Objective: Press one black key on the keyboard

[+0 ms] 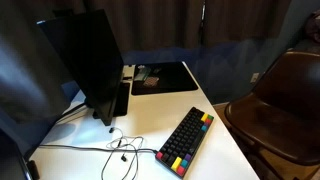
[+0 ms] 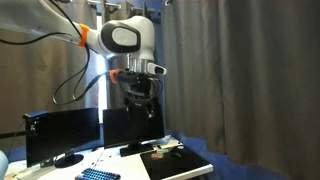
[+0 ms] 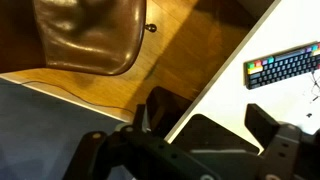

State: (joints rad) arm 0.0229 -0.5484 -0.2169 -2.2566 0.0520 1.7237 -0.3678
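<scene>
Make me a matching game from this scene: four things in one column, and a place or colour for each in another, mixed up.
Things:
1. keyboard
2. chair
3. desk mat
4. gripper

Descriptions:
A. brown, beside the table
B. up in the air above the table, fingers apart
C. flat and black, next to the monitor
D. near the table's front edge, coloured keys at both ends

Pairs: 1-D, 2-A, 3-C, 4-B
</scene>
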